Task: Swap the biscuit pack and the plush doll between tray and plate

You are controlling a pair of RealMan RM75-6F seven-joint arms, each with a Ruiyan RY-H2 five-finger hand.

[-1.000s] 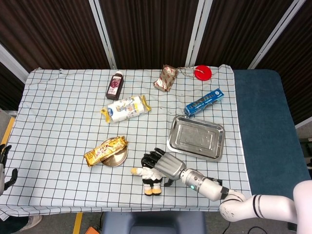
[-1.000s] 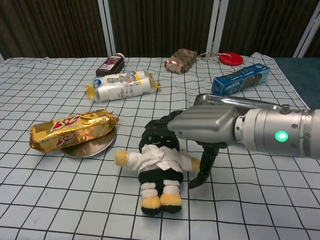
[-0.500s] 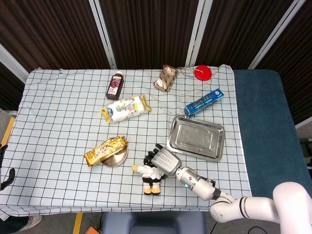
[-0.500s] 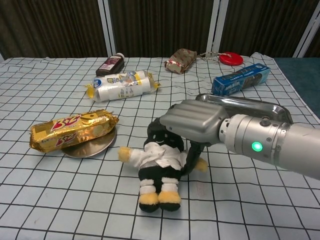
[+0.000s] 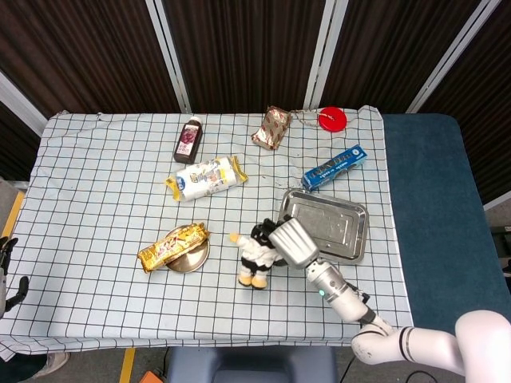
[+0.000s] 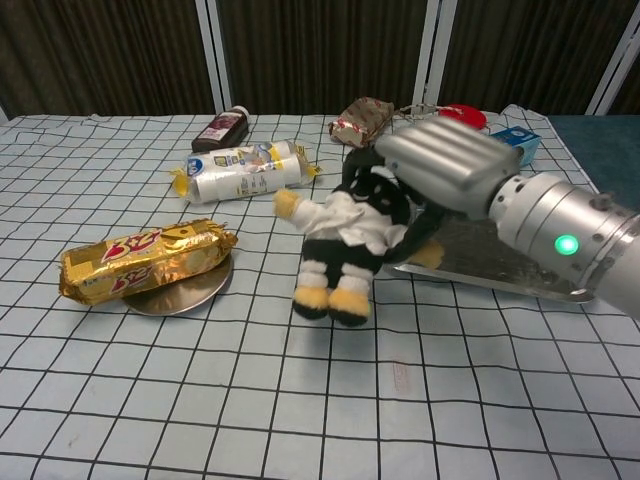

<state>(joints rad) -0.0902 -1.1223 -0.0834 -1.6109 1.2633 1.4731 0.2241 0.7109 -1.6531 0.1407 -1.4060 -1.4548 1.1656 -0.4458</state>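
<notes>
Fingers (image 6: 425,150) now lifting plush doll (image 6: 352,240)

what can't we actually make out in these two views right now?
- Right hand fingers: chest view, tucked behind the black-and-white plush doll; the grip contact is hidden.
- Shiny metal tray: chest view, mostly covered by the right forearm and doll.
- Blue toothpaste box: chest view, only an end shows past the hand.
- Left hand: head view, cut off by the left edge; it is open, but not all of it shows.
- Dark bottle label: too small in both.
</notes>
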